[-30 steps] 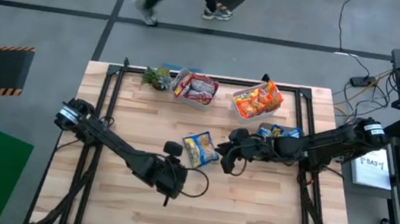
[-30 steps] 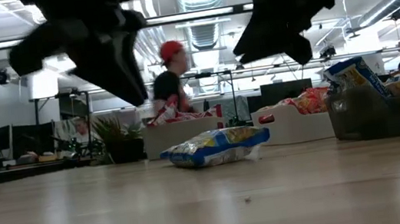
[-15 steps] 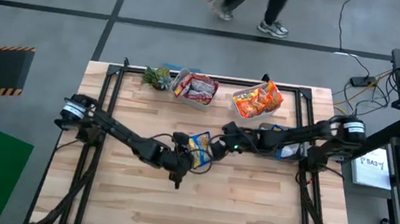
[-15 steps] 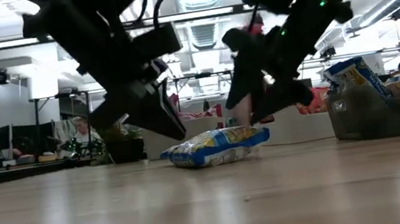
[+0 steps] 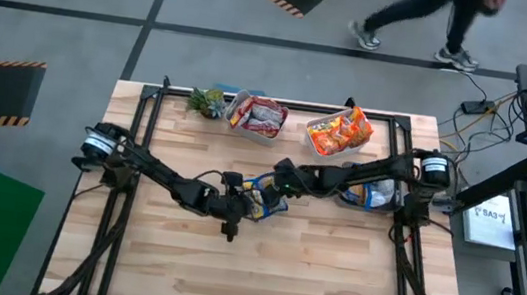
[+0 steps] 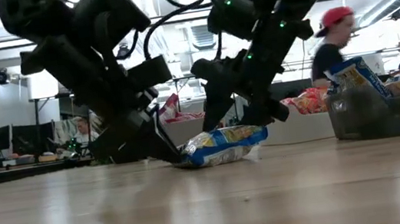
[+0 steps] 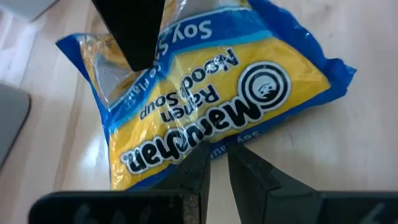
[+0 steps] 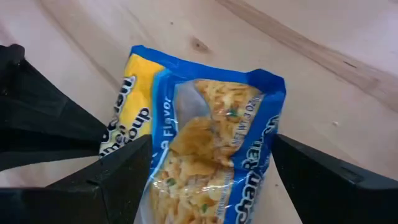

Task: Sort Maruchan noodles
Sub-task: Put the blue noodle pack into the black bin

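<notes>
One blue-and-yellow Maruchan noodles packet [image 5: 264, 196] lies flat on the wooden table near its middle [image 6: 224, 144]. My right gripper [image 8: 211, 149] is open, low over the packet, with one finger on each side of it. My left gripper [image 7: 217, 154] is shut and stands at the packet's long edge on the table's left side [image 6: 175, 155]. Other noodle packets sit in the clear tubs at the far side. My left gripper has its shut fingertips [image 7: 200, 155] against the packet's long yellow edge [image 7: 186, 149], slanting down from the table's left. The packet lies flat on the table. My right gripper straddles the packet from above; I cannot tell whether its fingers [image 8: 127, 165] touch the wrapper.
Three clear tubs stand at the far and right side: one with red packets [image 5: 259, 117], one with orange packets [image 5: 338, 134], one with blue packets [image 5: 371, 189] partly under my right arm. A small green plant [image 5: 209, 101] is beside them. A person [image 5: 431, 17] walks beyond the far edge.
My right gripper has gone toward the table's left and down over the packet, and has opened. My left gripper has gone toward the far edge and down, to the packet's edge. The packet has stayed where it was.
</notes>
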